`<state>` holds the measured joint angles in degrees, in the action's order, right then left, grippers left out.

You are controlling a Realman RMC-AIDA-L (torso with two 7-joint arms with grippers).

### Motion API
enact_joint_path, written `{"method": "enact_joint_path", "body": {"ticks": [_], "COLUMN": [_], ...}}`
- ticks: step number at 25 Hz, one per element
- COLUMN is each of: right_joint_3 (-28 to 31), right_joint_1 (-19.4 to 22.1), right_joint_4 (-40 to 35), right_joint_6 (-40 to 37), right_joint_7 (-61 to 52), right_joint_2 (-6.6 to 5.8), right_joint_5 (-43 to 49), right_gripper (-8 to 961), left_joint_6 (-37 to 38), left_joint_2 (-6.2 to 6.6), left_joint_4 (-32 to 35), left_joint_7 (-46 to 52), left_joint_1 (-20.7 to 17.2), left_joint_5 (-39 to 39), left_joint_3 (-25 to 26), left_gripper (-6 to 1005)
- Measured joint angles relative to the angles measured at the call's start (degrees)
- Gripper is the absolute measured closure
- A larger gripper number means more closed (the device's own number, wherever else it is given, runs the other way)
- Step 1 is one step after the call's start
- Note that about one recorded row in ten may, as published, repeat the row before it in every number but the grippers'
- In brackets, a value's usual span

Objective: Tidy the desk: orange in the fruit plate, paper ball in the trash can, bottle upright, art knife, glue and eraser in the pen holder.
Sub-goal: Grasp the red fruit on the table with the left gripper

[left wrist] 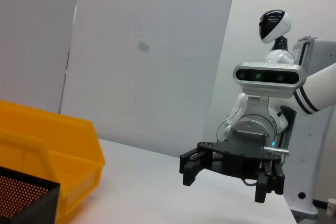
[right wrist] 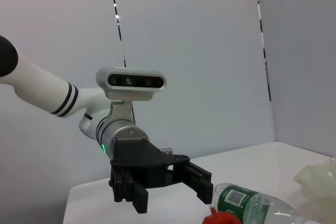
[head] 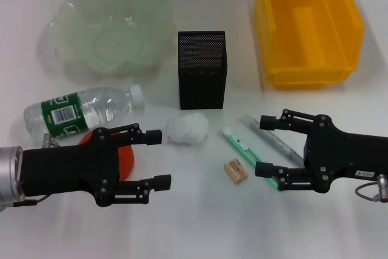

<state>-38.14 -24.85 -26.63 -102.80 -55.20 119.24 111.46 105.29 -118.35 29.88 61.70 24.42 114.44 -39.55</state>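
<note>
Nothing tidied yet, we judge — orange [head: 124, 157], lying bottle [head: 82, 111], paper ball [head: 187, 128], knife [head: 242, 147], glue [head: 273, 137], eraser [head: 236, 170] all on the desk [head: 200, 222]; left gripper [head: 162, 159] and right gripper [head: 262, 145] gape wide, holding nothing.

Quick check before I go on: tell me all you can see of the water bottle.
The bottle is small, clear plastic with a green label bearing a barcode and a white cap. It lies on its side on the desk, cap toward the pen holder, in front of the fruit plate. The orange sits just beside it, partly hidden by the open left gripper.
</note>
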Motion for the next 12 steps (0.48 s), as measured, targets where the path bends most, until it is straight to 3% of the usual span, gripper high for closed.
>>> {"method": "enact_joint_path", "body": {"ticks": [12], "right_joint_3": [0.0], "right_joint_1": [0.0], "right_joint_4": [0.2], "right_joint_6": [0.0], "right_joint_7": [0.3], "right_joint_2": [0.02], "right_joint_5": [-0.1], "right_gripper": [129], "left_joint_6": [-0.8], "left_joint_2": [-0.03], "left_joint_4": [0.0], "left_joint_7": [0.0], "left_joint_1": [0.0], "left_joint_5": [0.0], "left_joint_3": [0.0], "left_gripper": [186]}}
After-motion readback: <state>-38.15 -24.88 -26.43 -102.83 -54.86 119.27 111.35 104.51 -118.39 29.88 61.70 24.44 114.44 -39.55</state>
